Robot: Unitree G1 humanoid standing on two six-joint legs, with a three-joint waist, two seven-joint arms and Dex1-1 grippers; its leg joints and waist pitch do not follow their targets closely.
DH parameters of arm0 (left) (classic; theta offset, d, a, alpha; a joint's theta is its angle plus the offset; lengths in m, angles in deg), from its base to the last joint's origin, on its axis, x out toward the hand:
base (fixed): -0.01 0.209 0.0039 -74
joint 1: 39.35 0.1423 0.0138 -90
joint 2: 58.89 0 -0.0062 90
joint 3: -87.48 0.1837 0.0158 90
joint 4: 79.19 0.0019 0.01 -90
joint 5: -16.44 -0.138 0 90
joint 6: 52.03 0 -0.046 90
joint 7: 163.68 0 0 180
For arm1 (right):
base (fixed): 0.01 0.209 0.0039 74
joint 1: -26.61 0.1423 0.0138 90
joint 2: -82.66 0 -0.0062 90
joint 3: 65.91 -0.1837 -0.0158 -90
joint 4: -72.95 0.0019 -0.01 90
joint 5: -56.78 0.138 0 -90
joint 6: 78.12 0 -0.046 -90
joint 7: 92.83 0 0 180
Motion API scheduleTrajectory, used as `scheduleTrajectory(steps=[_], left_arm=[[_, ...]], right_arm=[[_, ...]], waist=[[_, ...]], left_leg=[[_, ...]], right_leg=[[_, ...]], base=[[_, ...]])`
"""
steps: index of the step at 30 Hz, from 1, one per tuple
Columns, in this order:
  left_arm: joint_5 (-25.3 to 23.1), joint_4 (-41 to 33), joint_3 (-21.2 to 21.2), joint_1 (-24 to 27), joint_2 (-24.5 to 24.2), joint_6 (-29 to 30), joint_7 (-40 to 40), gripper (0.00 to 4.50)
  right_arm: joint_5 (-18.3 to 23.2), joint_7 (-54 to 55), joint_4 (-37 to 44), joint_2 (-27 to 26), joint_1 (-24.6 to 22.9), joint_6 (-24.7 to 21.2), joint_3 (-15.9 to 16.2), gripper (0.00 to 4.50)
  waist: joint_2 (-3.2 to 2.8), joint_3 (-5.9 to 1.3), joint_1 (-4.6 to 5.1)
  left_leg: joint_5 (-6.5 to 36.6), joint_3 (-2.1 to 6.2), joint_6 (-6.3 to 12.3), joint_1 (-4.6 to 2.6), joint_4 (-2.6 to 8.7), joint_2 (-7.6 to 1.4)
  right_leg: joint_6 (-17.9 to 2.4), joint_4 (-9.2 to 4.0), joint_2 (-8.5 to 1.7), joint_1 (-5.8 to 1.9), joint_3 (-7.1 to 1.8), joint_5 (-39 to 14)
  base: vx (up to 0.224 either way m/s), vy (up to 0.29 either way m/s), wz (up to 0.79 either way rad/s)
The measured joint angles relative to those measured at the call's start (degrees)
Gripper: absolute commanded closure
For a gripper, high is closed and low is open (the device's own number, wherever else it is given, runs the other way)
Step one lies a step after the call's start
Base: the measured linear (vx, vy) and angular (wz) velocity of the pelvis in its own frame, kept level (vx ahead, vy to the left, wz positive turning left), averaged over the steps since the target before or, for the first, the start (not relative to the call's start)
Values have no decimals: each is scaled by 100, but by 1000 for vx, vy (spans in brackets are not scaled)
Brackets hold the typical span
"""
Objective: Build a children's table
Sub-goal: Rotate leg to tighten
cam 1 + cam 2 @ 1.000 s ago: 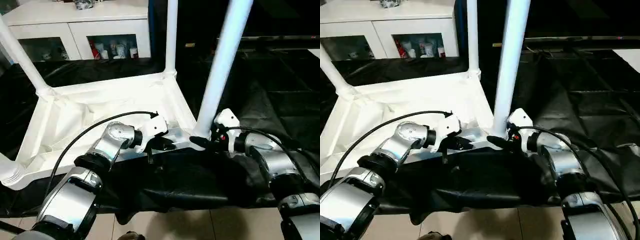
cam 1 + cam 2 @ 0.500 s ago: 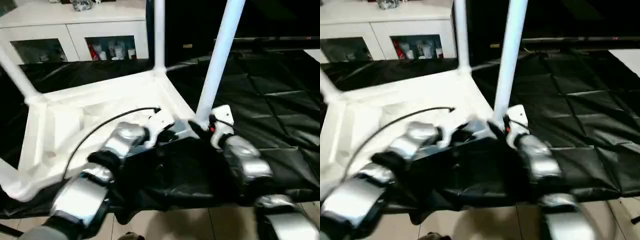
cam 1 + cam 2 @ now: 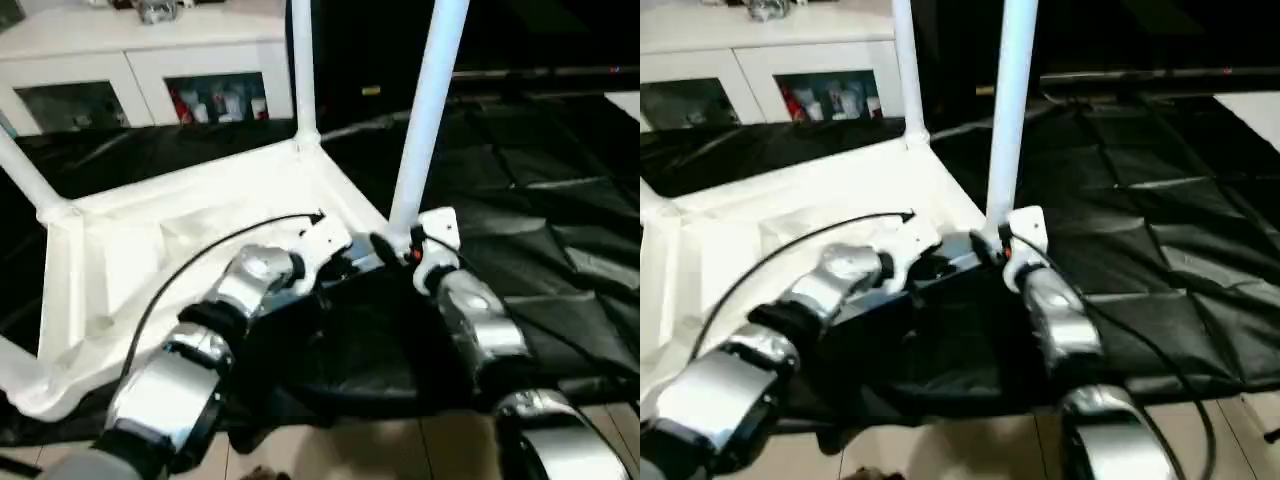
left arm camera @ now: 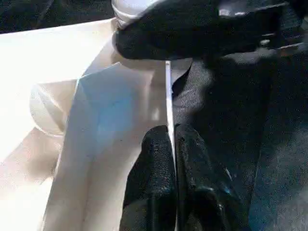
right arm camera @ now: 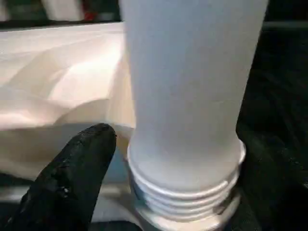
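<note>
The white plastic rectangular tabletop [image 3: 190, 235] lies upside down on the black-draped worktop [image 3: 560, 190], ribbed underside up, near edge toward the robot. Legs stand in the corners in view, among them a far white tapered tube leg [image 3: 302, 70] and the near-right white tapered tube leg [image 3: 425, 110]; a fourth cannot be confirmed. In the right wrist view the near-right leg's threaded base [image 5: 185, 192] shows several ridges above the socket, so it is probably not fully seated.

Likely handling: hollow moulded plastic, light and stiff, smooth and rather slippery. The long leg gives leverage, so a grip low by the socket should control it best; the thin rim suits a pinch.

The left claw [image 4: 172, 159] is pinched narrow on the tabletop's thin near rim, one finger each side. The right claw [image 3: 392, 248] sits at the base of the near-right leg; one black finger [image 5: 72, 178] lies just beside the threads, the other unseen, so whether it clamps cannot be told.
</note>
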State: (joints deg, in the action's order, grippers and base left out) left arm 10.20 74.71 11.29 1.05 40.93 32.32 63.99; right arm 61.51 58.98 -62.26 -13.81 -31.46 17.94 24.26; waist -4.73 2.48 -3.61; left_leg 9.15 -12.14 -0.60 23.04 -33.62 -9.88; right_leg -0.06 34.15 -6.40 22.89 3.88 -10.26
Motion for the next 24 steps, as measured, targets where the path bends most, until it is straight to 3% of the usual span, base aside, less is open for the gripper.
scheduleTrajectory(steps=[4, 7, 15, 24], left_arm=[[95, -314, 40, 242, -423, -301, 1017, 450], [161, -440, 65, 353, -587, -436, 1502, 450], [241, -884, 102, 621, -824, -417, 2498, 450], [250, -919, 99, 622, -837, -386, 2559, 450]], right_arm=[[203, -1860, 1018, 1012, -452, -427, 479, 59], [320, -2532, 1232, 1261, -483, -593, 488, 59], [502, -3542, 1411, 1593, -489, -948, 735, 59], [574, -3765, 1493, 1584, -427, -1173, 740, 132]], waist=[[0, 2, -102], [2, 3, -144], [13, 10, -231], [20, 11, -254]], left_leg=[[-1, -1, 15, 5, 17, -8], [-12, -1, 32, 13, 14, -16], [4, -13, 6, 13, 4, -8], [4, -15, 6, 12, 6, -10]], right_leg=[[21, -3, 3, 8, 10, -13], [22, 4, 10, 21, 11, -14], [19, 3, 2, 16, -5, -12], [19, 5, 2, 19, -4, -12]], base=[[0, 0, 0], [0, 0, 0], [0, 0, 0], [0, 0, 0]])
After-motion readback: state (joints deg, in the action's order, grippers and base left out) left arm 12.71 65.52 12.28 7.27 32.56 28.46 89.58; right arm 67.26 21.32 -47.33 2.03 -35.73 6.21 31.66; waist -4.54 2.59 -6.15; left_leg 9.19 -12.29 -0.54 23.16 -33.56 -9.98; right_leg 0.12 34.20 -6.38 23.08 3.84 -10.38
